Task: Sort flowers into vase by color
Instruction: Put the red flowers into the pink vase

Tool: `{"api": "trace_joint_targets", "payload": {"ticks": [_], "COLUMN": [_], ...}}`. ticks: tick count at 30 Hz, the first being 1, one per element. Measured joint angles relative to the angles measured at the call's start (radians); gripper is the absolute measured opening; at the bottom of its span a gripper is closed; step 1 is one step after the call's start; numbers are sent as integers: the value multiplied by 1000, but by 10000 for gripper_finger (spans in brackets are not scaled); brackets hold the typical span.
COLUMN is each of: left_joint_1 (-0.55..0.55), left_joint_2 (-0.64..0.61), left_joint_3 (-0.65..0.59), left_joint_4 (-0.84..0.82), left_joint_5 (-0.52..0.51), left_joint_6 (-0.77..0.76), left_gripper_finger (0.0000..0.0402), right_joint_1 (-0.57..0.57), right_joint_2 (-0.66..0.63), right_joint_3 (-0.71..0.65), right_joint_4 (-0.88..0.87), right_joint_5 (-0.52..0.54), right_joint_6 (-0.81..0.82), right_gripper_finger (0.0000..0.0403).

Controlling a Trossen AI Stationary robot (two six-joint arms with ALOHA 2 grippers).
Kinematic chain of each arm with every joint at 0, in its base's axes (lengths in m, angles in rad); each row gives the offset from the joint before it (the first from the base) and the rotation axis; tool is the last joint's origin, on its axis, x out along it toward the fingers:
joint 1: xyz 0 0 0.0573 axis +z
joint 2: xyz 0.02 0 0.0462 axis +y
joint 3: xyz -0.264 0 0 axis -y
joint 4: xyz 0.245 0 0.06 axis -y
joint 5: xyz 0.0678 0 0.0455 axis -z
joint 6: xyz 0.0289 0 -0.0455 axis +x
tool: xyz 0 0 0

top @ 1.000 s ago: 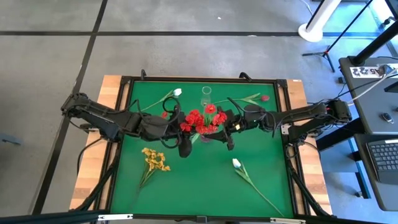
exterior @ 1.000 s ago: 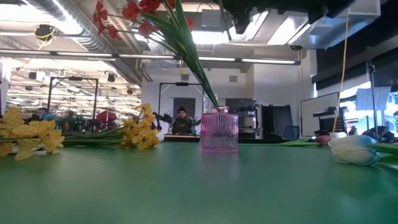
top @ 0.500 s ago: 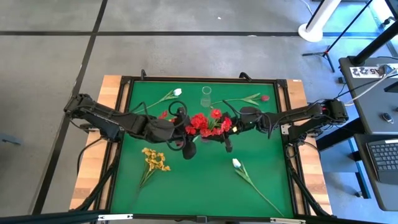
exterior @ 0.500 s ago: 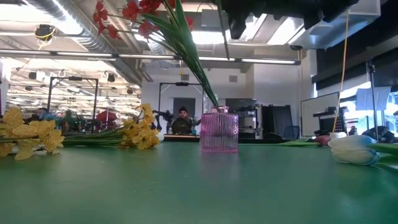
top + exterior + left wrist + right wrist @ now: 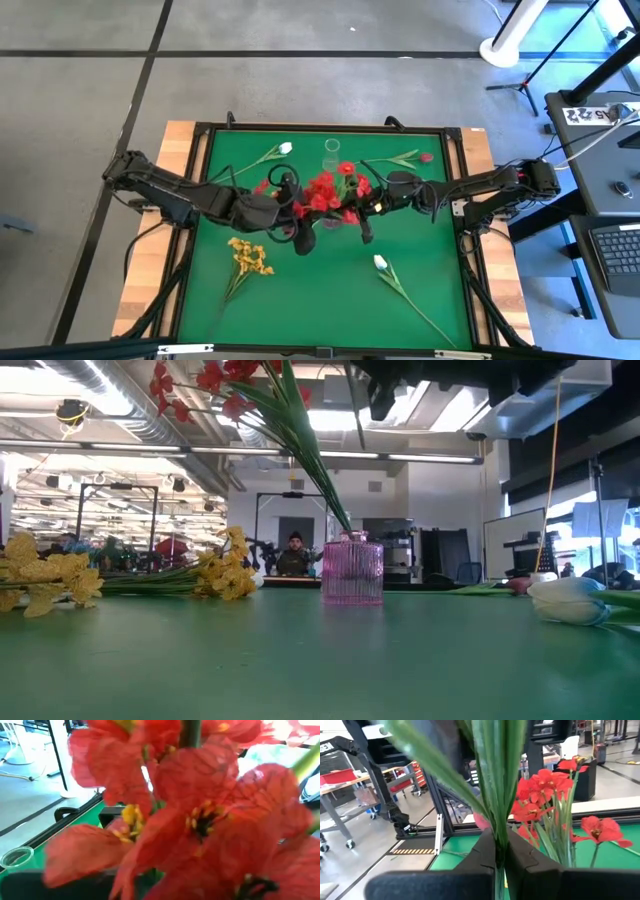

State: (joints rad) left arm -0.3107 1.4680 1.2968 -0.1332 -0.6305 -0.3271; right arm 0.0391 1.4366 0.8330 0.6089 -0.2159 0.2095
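Observation:
A bunch of red flowers (image 5: 330,188) hangs over the table's middle. Their green stems (image 5: 315,460) slant down into the mouth of a ribbed pink vase (image 5: 352,570). My right gripper (image 5: 500,854) reaches in level from the table's right and is shut on green stems. My left gripper (image 5: 292,207) sits level on the bunch's left side, and red blossoms (image 5: 200,815) fill its wrist view and hide its end. Yellow flowers (image 5: 248,256), two white tulips (image 5: 285,148) (image 5: 380,262) and a dark red tulip (image 5: 425,157) lie flat on the green mat. My right gripper pinches several green stems and leaves (image 5: 499,827) of the red flowers between its two fingers. It comes level from the table's right, with the fingers across the stems. The stems rise upright out of the hold, and the blossoms (image 5: 545,787) stand just beyond.
A clear glass (image 5: 331,150) stands at the far middle, also in the left wrist view (image 5: 15,857). A black frame (image 5: 195,200) rims the green mat. Open mat lies in the near middle (image 5: 320,300). A person (image 5: 292,550) sits far behind the table.
The red blossom cluster has spread a little wider and shifted a little toward the far edge between the two grippers. The stems' lower ends have stayed in the pink vase.

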Motion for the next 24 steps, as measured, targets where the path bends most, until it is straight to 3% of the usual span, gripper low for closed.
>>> {"api": "trace_joint_targets", "payload": {"ticks": [6, 14, 20, 24], "left_joint_1": [-89, -249, -311, -335], "left_joint_2": [-29, -65, -88, -88], "left_joint_3": [47, 104, 104, 103], "left_joint_4": [-70, -156, -409, -568], "left_joint_5": [-160, -415, -462, -465], "left_joint_6": [67, 131, -81, -234], "left_gripper_finger": [160, 173, 172, 172], "right_joint_1": [0, -1, -1, -1], "right_joint_2": [-51, -146, -165, -168], "right_joint_3": [0, 0, -62, -156], "right_joint_4": [-2, -79, -80, 22], "right_joint_5": [57, 127, 129, 131], "right_joint_6": [-35, -109, -114, -93], "right_gripper_finger": [11, 11, 11, 11]}}
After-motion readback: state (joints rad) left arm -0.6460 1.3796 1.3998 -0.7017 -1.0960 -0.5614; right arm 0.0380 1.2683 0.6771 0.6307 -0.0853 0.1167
